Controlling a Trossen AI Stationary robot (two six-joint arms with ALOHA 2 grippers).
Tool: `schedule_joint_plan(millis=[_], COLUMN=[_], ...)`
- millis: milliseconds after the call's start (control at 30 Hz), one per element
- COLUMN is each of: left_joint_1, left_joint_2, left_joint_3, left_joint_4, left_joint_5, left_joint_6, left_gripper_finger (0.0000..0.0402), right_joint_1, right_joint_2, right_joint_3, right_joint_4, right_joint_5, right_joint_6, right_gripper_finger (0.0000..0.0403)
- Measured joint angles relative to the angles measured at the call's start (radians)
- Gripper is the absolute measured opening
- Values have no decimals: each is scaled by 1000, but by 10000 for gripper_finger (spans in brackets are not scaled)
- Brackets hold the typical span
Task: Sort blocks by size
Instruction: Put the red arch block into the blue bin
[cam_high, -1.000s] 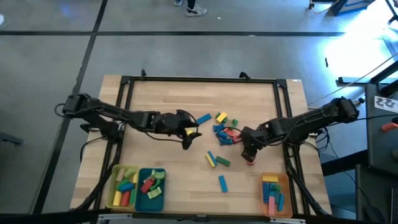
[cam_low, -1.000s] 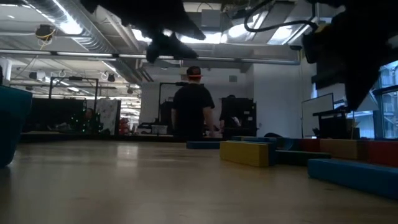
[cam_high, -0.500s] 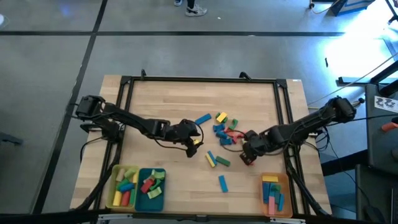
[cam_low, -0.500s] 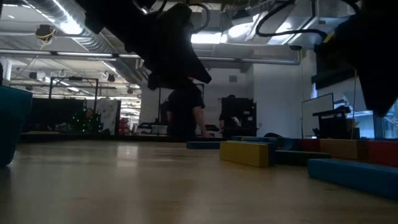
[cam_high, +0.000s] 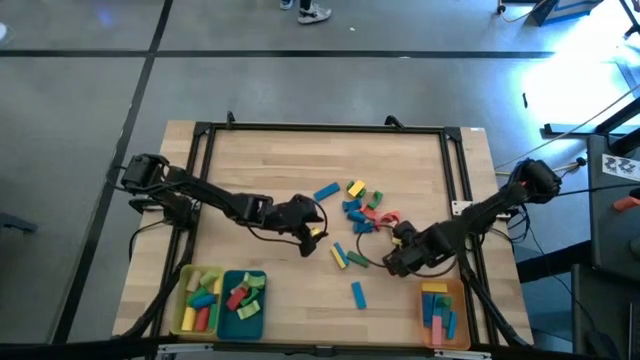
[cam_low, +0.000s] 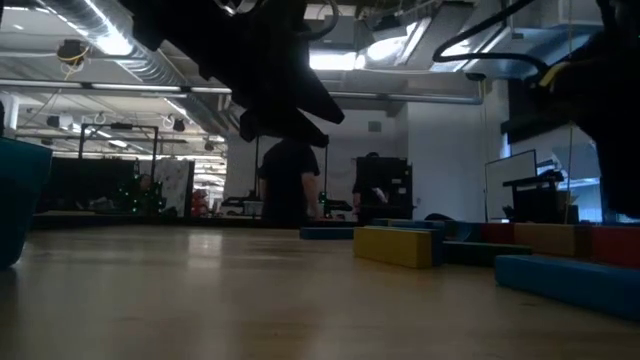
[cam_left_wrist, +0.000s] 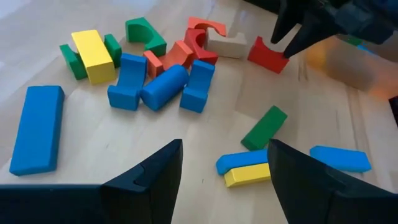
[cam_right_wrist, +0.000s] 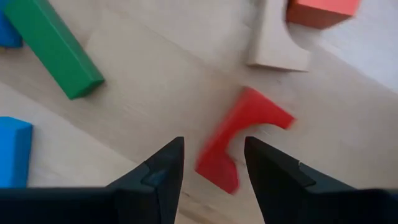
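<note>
The wooden table (cam_high: 260, 160) carries loose blocks (cam_high: 355, 205) and three trays (cam_high: 220, 300).

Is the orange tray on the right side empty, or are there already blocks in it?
Not empty. The high view shows the orange tray holding several blocks, mostly blue, plus a yellow one at its far end.

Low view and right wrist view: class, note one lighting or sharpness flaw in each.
Low view: the bright ceiling lights backlight the arms into black silhouettes, and the near blue block is soft. Right wrist view: the red arch block between the pincer fingers is motion-smeared, while the green bar stays crisp.
</note>
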Motion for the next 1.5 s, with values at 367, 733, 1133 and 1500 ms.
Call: schedule_joint_plan(millis=[367,733,1133,1500], left_joint_1=[-47,-70,-69,-69], left_joint_2=[0,0,0,0], left_joint_3=[0,0,0,0], left_joint_4=[-3,-2,-3,-3], left_joint_5=[-1,-1,-1,-1], left_joint_6=[0,0,-1,-1], left_gripper_finger=[214,214,214,214], right_joint_1=[-2,-3,-3,-2], right_joint_2=[64,61,61,146], right_joint_3=[5,72,62,52], right_joint_4=[43,-54,-65,-54], right_joint_5=[6,18,2,-14], right_joint_6=[0,-12,17,16], right_gripper_finger=[172,172,172,170])
